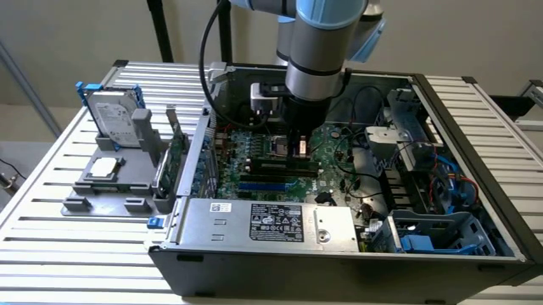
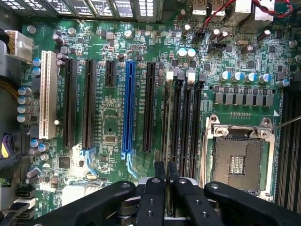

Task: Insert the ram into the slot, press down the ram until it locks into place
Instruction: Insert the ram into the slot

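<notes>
In the wrist view my gripper (image 2: 166, 172) hangs straight over the bank of long black memory slots (image 2: 187, 117) beside the CPU socket. Its two black fingers (image 2: 160, 181) stand close together, shut on the ram (image 2: 167, 122). The ram shows edge-on as a thin grey-green strip running along the outermost slot of the bank. White latches (image 2: 170, 74) mark the slots' far ends. In the exterior view the gripper (image 1: 299, 151) is lowered inside the open computer case, right at the slots (image 1: 276, 168) on the green motherboard.
An open CPU socket (image 2: 240, 160) lies beside the slots, and a blue connector strip (image 2: 128, 108) and black card slots on their other side. The power supply (image 1: 263, 222), drive cage (image 1: 433, 232) and case walls hem the arm in. A hard drive (image 1: 114, 121) stands outside the case.
</notes>
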Available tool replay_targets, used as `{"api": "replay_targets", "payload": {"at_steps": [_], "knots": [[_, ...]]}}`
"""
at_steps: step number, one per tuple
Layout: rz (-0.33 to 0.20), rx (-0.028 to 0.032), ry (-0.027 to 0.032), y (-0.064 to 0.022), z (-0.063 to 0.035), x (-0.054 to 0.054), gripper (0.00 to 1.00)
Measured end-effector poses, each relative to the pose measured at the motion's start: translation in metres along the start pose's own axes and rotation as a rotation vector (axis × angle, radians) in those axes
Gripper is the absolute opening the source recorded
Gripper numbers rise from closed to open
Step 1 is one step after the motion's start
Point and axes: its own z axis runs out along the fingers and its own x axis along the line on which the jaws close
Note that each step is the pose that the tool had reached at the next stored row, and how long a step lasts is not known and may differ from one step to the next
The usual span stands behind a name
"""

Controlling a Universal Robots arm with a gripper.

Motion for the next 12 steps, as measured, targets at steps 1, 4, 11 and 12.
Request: {"api": "replay_targets", "payload": {"at_steps": [1,4,11,12], "knots": [[0.0,0.0,0.0,0.0004,0.0004,0.0,0.13],[-0.001,-0.0002,0.0004,0.0007,0.001,0.0,0.13],[-0.006,-0.0001,0.0005,0.0007,0.0013,-0.0011,0.13],[-0.007,-0.0001,0.0009,0.0007,0.0012,-0.0011,0.13]]}}
